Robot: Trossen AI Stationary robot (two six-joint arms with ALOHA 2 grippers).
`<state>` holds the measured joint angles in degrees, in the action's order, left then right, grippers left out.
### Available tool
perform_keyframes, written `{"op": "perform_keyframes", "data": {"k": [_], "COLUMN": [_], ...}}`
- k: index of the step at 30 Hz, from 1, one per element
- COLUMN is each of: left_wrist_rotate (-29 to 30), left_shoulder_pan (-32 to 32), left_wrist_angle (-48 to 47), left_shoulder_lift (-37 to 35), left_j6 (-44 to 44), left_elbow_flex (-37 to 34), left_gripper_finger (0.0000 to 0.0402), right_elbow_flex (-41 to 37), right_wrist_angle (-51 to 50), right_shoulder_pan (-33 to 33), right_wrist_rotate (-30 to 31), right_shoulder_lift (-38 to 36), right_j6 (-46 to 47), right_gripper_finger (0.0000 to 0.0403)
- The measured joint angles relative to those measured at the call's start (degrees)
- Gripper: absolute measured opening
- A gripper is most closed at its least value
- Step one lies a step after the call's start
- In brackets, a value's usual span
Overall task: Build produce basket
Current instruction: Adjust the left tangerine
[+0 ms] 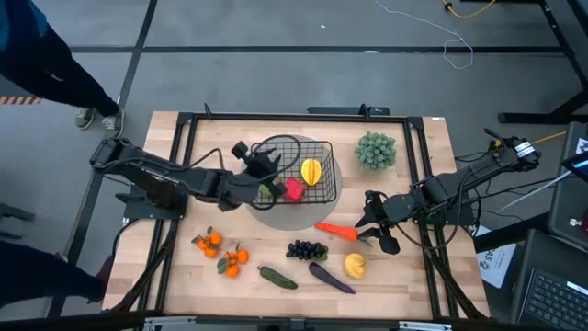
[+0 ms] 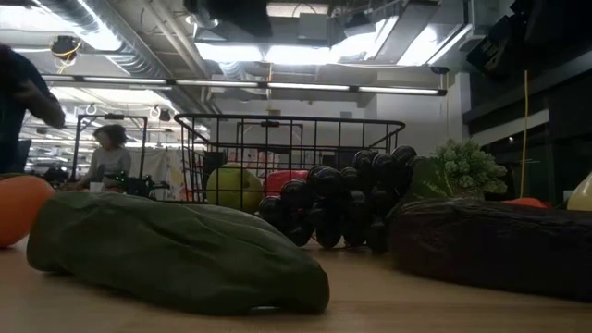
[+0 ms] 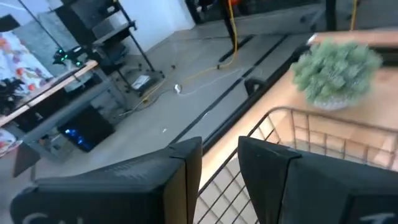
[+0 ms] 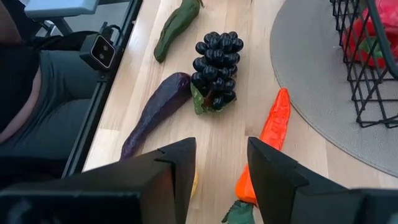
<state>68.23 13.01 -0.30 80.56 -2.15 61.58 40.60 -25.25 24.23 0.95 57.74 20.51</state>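
The black wire basket (image 1: 303,170) stands on a grey round disc (image 1: 276,213) at the table's far middle. In it lie a yellow fruit (image 1: 311,171), a red pepper (image 1: 294,189) and a green apple (image 2: 233,188). My left gripper (image 3: 219,163) hangs open over the basket's left rim (image 3: 292,115) with nothing between its fingers. My right gripper (image 4: 221,163) is open above the orange carrot (image 4: 270,140), near a yellow fruit (image 1: 355,265). Dark grapes (image 4: 216,62), a purple eggplant (image 4: 155,112), a green cucumber (image 1: 277,277) and tangerines (image 1: 220,253) lie along the near side.
A pale-green bushy plant (image 1: 375,150) stands at the far right, beside the basket. A black frame (image 1: 184,184) runs around the tabletop. People are in the room beyond the table's left side. Bare wood lies between the disc and the near row of produce.
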Motion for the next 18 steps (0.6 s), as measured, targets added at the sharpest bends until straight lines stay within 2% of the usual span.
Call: {"op": "perform_keyframes", "data": {"k": [3,5,7,11,13,15,18], "left_wrist_rotate": [-2.4,-6.6,-15.2,-38.1,-46.9,-50.9,-51.0], "left_shoulder_pan": [1.5,2.7,4.0,6.6,8.1,9.8,11.8], "left_wrist_angle": [0.5,0.4,-1.8,-6.7,-7.0,-7.3,-6.8], "left_shoulder_lift": [-0.2,-0.1,0.2,1.1,1.8,2.2,2.1], "left_j6": [1.6,7.6,10.8,9.5,9.4,8.5,6.3], "left_elbow_flex": [0.1,0.1,0.1,0.0,0.1,0.0,0.0], "left_gripper_finger": [0.0094,0.0094,0.0094,0.0094,0.0094,0.0094,0.0094], "right_elbow_flex": [0.0,0.0,0.0,0.0,0.0,0.0,0.0], "right_wrist_angle": [0.1,0.1,0.2,0.2,0.2,0.1,0.2], "right_shoulder_pan": [0.0,0.0,0.0,0.0,0.0,0.0,0.0], "right_wrist_rotate": [0.0,0.0,0.0,0.0,0.0,0.0,0.0], "right_shoulder_lift": [0.0,0.0,0.0,0.0,0.0,0.0,0.0], "right_j6": [0.0,0.0,0.2,0.2,0.1,0.2,0.2], "right_gripper_finger": [0.0134,0.0134,0.0134,0.0134,0.0134,0.0134,0.0134]}}
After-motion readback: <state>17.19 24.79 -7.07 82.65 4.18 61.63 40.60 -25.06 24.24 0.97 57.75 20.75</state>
